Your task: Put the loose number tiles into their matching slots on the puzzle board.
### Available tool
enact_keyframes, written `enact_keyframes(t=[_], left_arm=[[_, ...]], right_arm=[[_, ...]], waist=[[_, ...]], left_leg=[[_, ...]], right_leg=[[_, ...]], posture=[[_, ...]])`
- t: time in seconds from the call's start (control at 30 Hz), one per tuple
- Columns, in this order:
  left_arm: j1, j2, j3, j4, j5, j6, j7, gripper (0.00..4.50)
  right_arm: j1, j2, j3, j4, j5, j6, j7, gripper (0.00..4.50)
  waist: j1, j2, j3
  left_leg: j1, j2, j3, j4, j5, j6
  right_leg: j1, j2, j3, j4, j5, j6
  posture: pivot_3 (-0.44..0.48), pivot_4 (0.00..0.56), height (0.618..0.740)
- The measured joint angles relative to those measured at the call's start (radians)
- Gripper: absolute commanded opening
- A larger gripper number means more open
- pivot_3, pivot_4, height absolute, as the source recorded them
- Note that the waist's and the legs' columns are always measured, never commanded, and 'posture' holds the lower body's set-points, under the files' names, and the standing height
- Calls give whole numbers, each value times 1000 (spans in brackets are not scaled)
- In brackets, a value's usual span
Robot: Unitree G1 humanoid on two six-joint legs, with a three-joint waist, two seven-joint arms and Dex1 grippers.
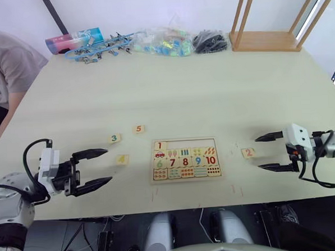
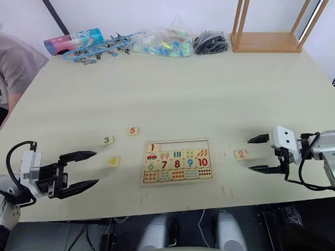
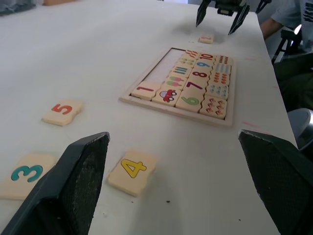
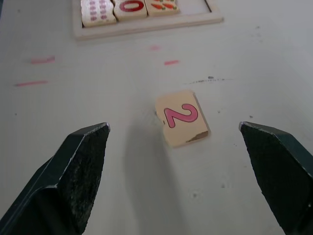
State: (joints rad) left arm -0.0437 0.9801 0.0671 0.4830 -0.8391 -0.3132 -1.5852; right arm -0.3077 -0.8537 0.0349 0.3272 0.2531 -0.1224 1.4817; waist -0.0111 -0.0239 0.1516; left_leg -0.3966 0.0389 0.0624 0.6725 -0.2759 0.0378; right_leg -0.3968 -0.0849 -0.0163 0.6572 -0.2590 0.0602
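Observation:
The puzzle board lies flat at the table's front middle. Its top row holds tile 1 in the leftmost slot, and the other slots are bare wood. To the board's left lie loose tiles 3, 5 and 4. Tile 2 lies to its right. My left gripper is open and empty, a short way left of tile 4. My right gripper is open just right of tile 2, which lies ahead between its fingers, untouched.
A person sits at the table's left side. Along the far edge are a pink-and-blue tube, blue toy parts, a bag of coloured pieces, a black bundle and an upturned wooden stool.

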Motion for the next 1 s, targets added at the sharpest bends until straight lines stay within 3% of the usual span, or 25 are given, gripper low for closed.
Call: enact_keyframes(t=[0.33,1.0], left_arm=[[41,44,3,-2,-68,-20,0,4500],[34,134,-79,-41,-139,-44,0,4500]], right_arm=[[-139,24,83,128,-57,-59,84,4447],[-203,58,126,191,-104,-59,125,4447]], waist=[[0,1,0],[-1,1,1]], left_leg=[[0,1,0,0,0,0],[0,0,3,0,0,0]], right_leg=[[0,0,0,0,0,0],[0,0,0,0,0,0]], posture=[[0,150,737],[0,150,737]])
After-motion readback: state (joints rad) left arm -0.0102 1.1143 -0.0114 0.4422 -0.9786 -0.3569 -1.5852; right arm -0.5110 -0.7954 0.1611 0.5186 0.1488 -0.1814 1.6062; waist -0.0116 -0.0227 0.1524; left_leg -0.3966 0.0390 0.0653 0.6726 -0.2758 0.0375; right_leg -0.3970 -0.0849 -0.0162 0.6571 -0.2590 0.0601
